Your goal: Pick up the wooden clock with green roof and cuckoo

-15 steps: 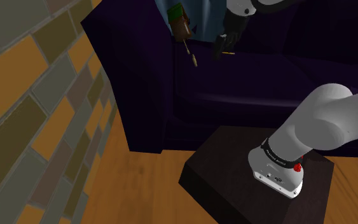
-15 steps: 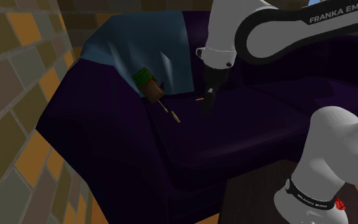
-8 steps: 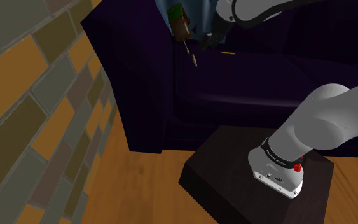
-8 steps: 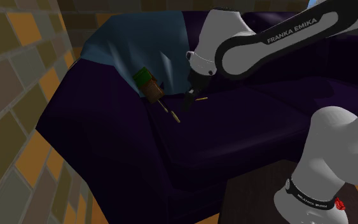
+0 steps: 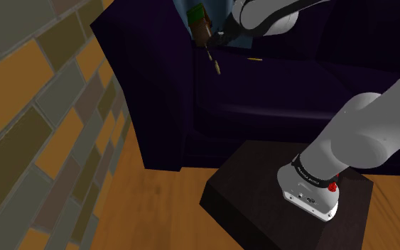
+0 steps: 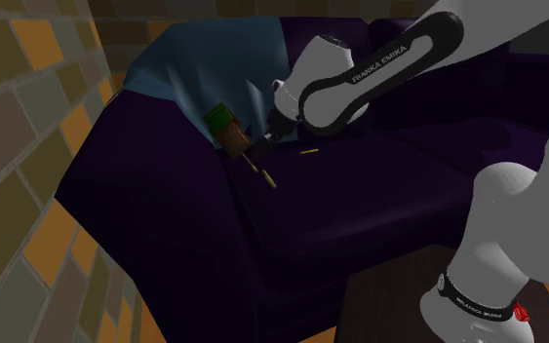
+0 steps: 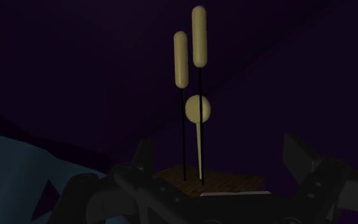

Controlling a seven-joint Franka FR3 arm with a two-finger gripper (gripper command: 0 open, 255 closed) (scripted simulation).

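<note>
Dimly lit room with a dark purple sofa point(image 6: 360, 205). At the back of its seat, near the armrest on the second exterior view's left: a small wooden cuckoo clock point(image 6: 229, 134) with a green roof, tipped over against a rumpled blue blanket point(image 6: 214, 63). Trailing from the clock across the cushion toward the seat's front: thin chains ending in pale elongated weights point(image 6: 268, 179). Just beside the clock, on the second exterior view's right: the black gripper point(image 6: 262, 144) at the end of the white arm point(image 6: 360, 70), angled low over the cushion. In the wrist view: fingers point(image 7: 142, 156) spread wide, clasping nothing, with the clock's brown wooden underside in the gap between them and no visible contact. Beyond it, two weights and a round pendulum bob point(image 7: 198, 108) laid out on the purple fabric. Farther along the seat: a small yellow sliver point(image 6: 308, 152), unidentifiable. In the shoulder view's foreground: the dark box stand point(image 5: 262, 174) on a wooden floor point(image 5: 155, 213), beside a wall point(image 5: 42, 106) of grey and orange tiles.
</note>
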